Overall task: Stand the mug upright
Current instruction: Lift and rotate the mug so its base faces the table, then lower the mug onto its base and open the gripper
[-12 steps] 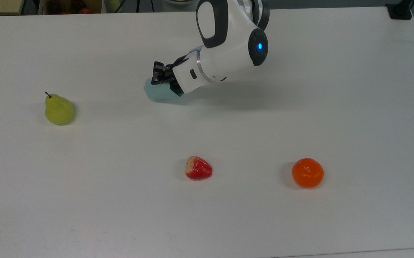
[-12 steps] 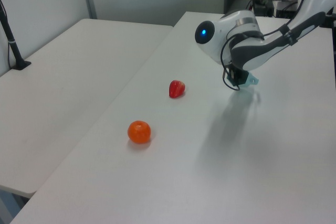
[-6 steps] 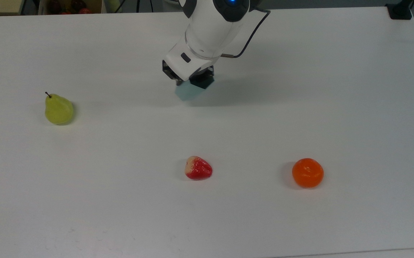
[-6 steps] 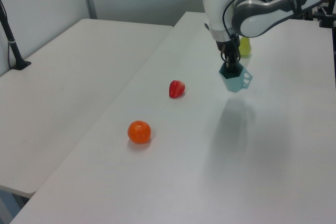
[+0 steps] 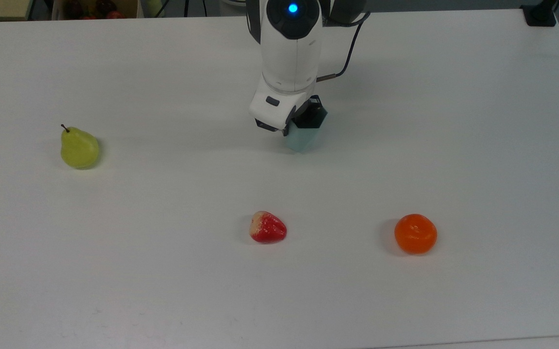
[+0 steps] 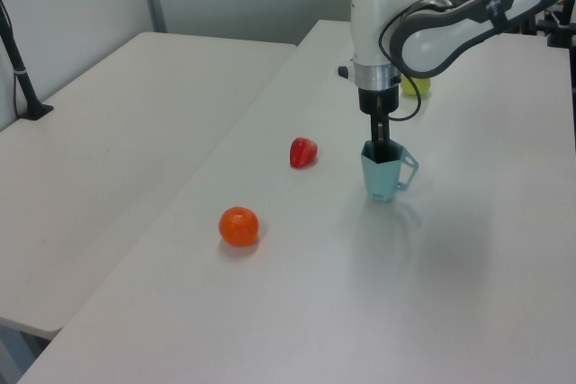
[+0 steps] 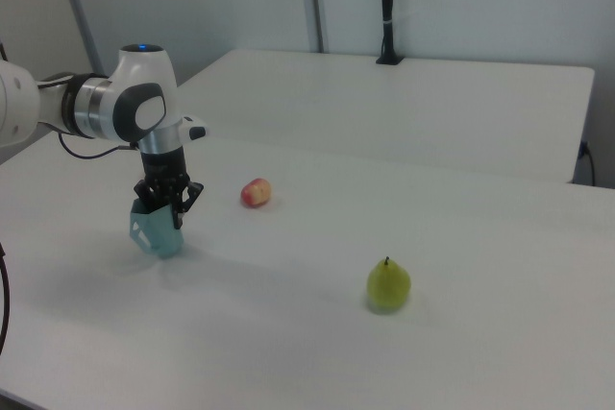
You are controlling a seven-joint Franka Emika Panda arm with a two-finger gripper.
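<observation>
your end effector [image 6: 382, 145] points straight down in the upper middle of the left view, one finger dipped inside the mug [image 6: 387, 173] and the pair pinching its rim wall, so it is holding the mug. the mug now stands mouth up, upper centre of the top view [image 5: 303, 135] and at the left of the right view [image 7: 157, 228]. in the left view its base looks level and seems to meet the worktop [image 6: 297, 294], with a small shadow right under it, though you cannot tell for sure whether the full weight is down. a small handle sticks out toward the left view's right.

i judge the turning part done: the cup is upright. what is left is to let go and lift clear without tipping it.

further out, the strawberry [image 5: 268, 227] sits lower centre of the top view, the orange [image 5: 415, 234] to its right, and the pear [image 5: 79, 148] far left, all well apart from the mug.
</observation>
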